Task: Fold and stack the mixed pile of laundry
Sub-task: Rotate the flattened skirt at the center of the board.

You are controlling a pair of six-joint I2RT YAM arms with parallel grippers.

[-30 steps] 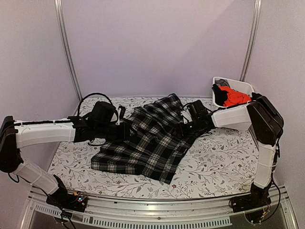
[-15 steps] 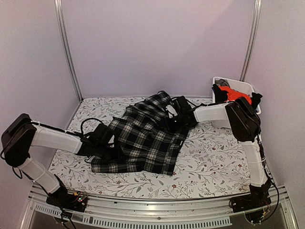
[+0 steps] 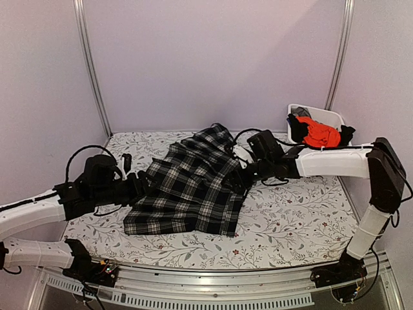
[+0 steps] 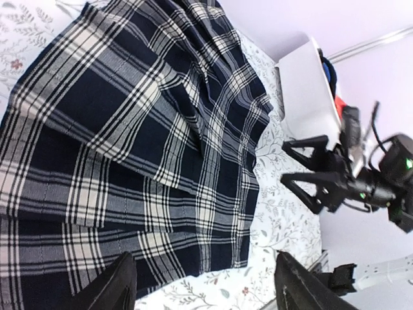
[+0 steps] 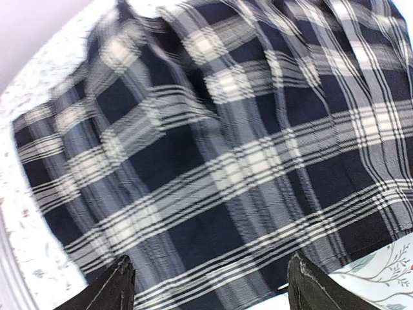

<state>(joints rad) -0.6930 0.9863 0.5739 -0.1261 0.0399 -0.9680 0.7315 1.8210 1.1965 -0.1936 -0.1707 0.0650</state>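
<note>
- Two arms reach in from the sides in the top view. The left gripper (image 3: pixel 137 184) is at the 9 o'clock edge of the plaid (image 3: pixel 190 190), and the right gripper (image 3: pixel 242 173) is at its 2 o'clock edge.
- The plaid lies flat in the middle of the tablecloth (image 3: pixel 290 223). Its long axis runs from 7 to 1 o'clock, with the narrow end far and the wide hem near.
- A bin (image 3: pixel 330 116) at the table's 1 o'clock corner holds an orange garment (image 3: pixel 321 134) and dark garments (image 3: pixel 297 126).
- Left wrist: the left gripper (image 4: pixel 205 259) has its fingers wide apart with nothing clamped. The plaid (image 4: pixel 129 116) is pleated, dark with white checks, and one layer overlaps another.
- At 3 o'clock the right gripper (image 4: pixel 287 163) has its jaws spread over the tablecloth (image 4: pixel 271 213), just off the plaid's edge. The bin (image 4: pixel 303 84) is beyond it.
- Right wrist: the right gripper (image 5: pixel 210 259) is also spread and holds nothing. The blurred plaid (image 5: pixel 213 142) fills the view, with tablecloth (image 5: pixel 387 265) at 4 o'clock.
</note>
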